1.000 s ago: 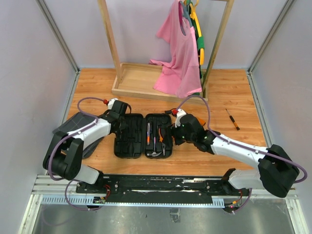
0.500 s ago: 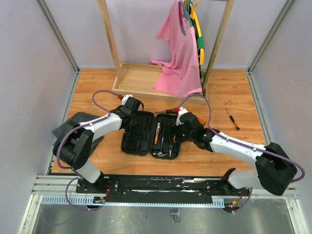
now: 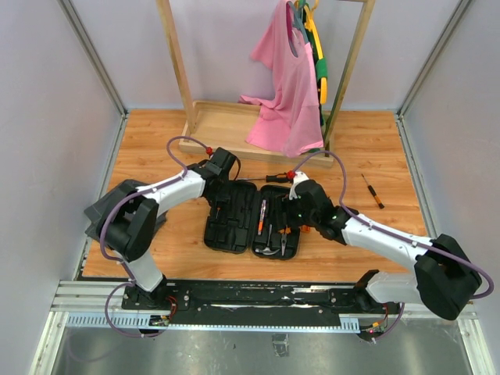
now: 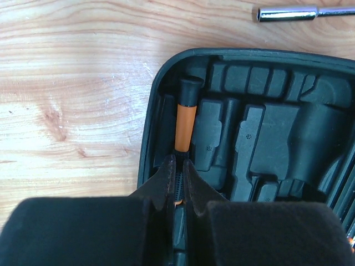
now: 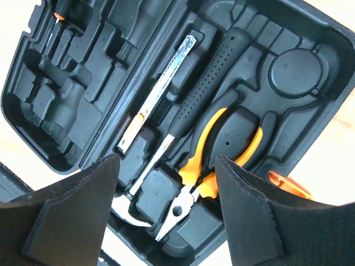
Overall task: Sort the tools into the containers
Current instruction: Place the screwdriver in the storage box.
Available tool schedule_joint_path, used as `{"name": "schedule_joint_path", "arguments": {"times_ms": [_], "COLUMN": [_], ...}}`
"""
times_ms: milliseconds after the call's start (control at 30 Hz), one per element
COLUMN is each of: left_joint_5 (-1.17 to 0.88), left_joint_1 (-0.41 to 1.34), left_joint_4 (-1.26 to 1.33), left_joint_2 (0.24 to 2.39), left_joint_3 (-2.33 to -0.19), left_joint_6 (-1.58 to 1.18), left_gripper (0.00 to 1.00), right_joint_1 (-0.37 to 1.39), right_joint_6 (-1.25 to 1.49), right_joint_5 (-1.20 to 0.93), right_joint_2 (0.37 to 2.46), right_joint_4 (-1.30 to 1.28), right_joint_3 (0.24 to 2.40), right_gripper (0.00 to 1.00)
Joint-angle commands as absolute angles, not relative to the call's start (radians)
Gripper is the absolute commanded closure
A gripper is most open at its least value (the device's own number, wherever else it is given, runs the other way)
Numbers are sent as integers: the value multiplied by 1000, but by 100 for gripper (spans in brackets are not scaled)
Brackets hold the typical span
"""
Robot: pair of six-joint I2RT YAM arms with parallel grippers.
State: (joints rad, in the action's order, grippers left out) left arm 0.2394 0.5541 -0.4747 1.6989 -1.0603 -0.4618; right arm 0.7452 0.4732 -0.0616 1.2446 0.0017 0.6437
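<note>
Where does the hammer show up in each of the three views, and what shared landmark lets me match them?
Top external: the hammer lies in the right half of the open tool case, head at the near edge.
Left wrist: not in view.
Right wrist: mid-frame, black handle up-right, steel head lower-left.
Shared landmark: the black tool case.

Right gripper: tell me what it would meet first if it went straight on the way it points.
Probably the pliers, lying beside the hammer in the open tool case: they sit roughly centred between the right gripper's open fingers. Depth is unclear, so the hammer's neck could come first.
</note>
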Motion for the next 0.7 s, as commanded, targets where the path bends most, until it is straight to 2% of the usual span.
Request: {"name": "schedule_joint_path", "arguments": {"times_ms": [0,667], "left_joint_5": [48,-16], "left_joint_1": [589,584], "left_joint_4": [-727,-724], "left_joint_2": [1824,2023], "left_joint_3": [-1017,-965], "left_joint_6": [-406,-308], "left_gripper": [99,99], "right_joint_1": [727,685], "right_joint_6": [492,506], "right_joint_5": [-58,-103], "right_joint_2": [1216,1220], "right_joint_4": [-1,9], "right_joint_3": [623,618], "right_gripper": [29,28]}}
